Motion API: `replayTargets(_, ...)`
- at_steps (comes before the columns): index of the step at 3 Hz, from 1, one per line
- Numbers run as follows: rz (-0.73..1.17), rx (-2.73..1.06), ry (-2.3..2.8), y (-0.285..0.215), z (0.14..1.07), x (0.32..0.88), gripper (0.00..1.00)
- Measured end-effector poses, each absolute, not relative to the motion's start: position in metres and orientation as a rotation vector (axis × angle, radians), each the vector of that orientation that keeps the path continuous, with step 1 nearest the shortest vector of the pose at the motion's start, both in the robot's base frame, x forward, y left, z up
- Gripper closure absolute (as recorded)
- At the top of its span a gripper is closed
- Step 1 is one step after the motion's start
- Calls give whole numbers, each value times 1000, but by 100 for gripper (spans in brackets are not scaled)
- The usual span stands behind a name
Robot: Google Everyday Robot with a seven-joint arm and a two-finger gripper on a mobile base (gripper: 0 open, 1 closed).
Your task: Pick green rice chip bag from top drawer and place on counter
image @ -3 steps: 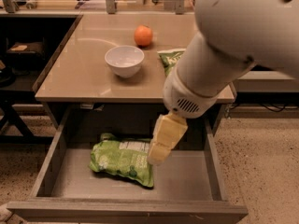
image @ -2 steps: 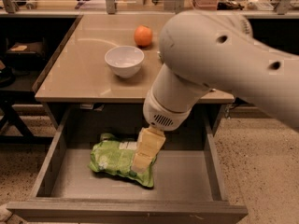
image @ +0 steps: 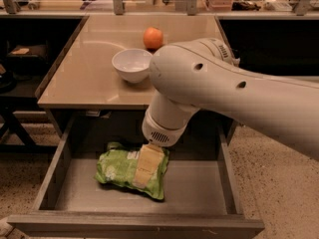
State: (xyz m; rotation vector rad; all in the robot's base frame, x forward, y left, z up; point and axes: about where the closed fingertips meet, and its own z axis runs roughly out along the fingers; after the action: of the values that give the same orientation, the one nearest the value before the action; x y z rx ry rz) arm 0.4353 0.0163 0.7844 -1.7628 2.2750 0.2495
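The green rice chip bag (image: 122, 169) lies flat on the bottom of the open top drawer (image: 199, 188), left of middle. My gripper (image: 143, 167) hangs down from the big white arm (image: 224, 93) straight over the bag's right half, its cream finger (image: 145, 164) low on or just above the bag. The counter (image: 89, 78) is the glossy tan top behind and above the drawer.
A white bowl (image: 131, 65) and an orange (image: 153, 37) sit on the counter. The arm covers the counter's right part. The drawer's side walls (image: 55, 168) and thick front panel (image: 134, 227) bound the bag. Dark shelving stands to the left.
The arm has swung left and down across the drawer. The gripper moved from the bag's right edge to over the bag itself. The bag has not moved.
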Motion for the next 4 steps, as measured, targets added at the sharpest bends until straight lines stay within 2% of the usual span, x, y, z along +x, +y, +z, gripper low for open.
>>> replayTargets(4, 285, -1658, 2255, 84, 676, 468, 0)
